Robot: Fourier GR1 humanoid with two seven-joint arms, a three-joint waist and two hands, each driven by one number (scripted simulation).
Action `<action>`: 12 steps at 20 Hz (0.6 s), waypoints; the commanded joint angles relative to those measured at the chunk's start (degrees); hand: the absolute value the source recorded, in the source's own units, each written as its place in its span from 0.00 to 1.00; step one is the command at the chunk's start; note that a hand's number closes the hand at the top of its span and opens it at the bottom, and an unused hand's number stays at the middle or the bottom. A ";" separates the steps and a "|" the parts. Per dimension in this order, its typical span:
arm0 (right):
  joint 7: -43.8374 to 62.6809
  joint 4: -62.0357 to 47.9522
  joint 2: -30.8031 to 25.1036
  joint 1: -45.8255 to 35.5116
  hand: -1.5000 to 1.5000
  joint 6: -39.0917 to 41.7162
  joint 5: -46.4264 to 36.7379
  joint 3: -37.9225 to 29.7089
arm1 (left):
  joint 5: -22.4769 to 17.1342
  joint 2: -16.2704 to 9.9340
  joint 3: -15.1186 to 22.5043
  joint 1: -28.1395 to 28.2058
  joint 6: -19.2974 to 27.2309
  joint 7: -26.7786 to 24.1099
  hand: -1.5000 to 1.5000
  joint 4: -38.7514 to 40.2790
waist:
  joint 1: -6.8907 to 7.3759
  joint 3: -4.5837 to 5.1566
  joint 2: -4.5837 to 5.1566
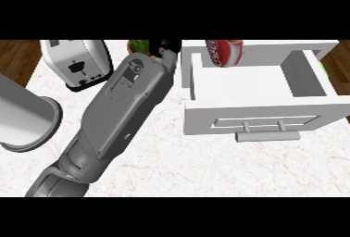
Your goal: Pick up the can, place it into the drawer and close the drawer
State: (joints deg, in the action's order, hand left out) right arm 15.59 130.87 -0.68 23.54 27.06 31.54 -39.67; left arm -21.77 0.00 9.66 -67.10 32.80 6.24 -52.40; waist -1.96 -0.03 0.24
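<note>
Can (pixel 224 52) is held by the left hand above the far-left part of the open drawer (pixel 311 76), red-and-white side showing; top edge of view crops it, so upright or tipped cannot be told, long axis unclear.

Left forearm runs diagonally from near-left up to the far middle; left hand (pixel 166 46) is at the far edge, just left of the drawer's left wall. Only a dark bit of it shows (fingers apart or together: cannot tell). It is outside the drawer, the can just right of it, in its hold.

Right hand not in view.

Judgement: can not yet placed; remaining steps are lowering and releasing it in the drawer, then closing. Drawer front and handle (pixel 267 135) face near, well apart from the left hand, so a push from the near side toward far is needed.

Toaster (pixel 77 62) far-left on the bench (pixel 205 166), grey cylinder (pixel 24 122) at left.
</note>
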 commanded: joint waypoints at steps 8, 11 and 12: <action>1.94 2.12 -0.58 0.29 0.00 0.13 1.10 0.01 | -12.38 0.00 6.37 -12.50 5.59 -2.92 1.00 12.12 | -1.43 -0.03 0.15; 1.87 1.35 -1.36 -0.43 0.00 0.02 2.69 -0.97 | -12.82 0.00 5.51 -11.13 0.86 -8.45 1.00 18.56 | -1.40 -0.03 0.35; 1.48 -0.70 -1.28 -2.87 0.00 -0.80 -0.02 0.22 | -16.78 0.00 10.53 -12.48 6.10 -6.76 1.00 16.56 | -2.10 -0.07 0.42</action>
State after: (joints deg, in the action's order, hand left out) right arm 16.91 131.03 -1.50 21.78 26.52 31.46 -39.31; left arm -34.33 -0.01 16.82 -76.75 36.51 0.24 -38.92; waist -3.28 -0.06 0.54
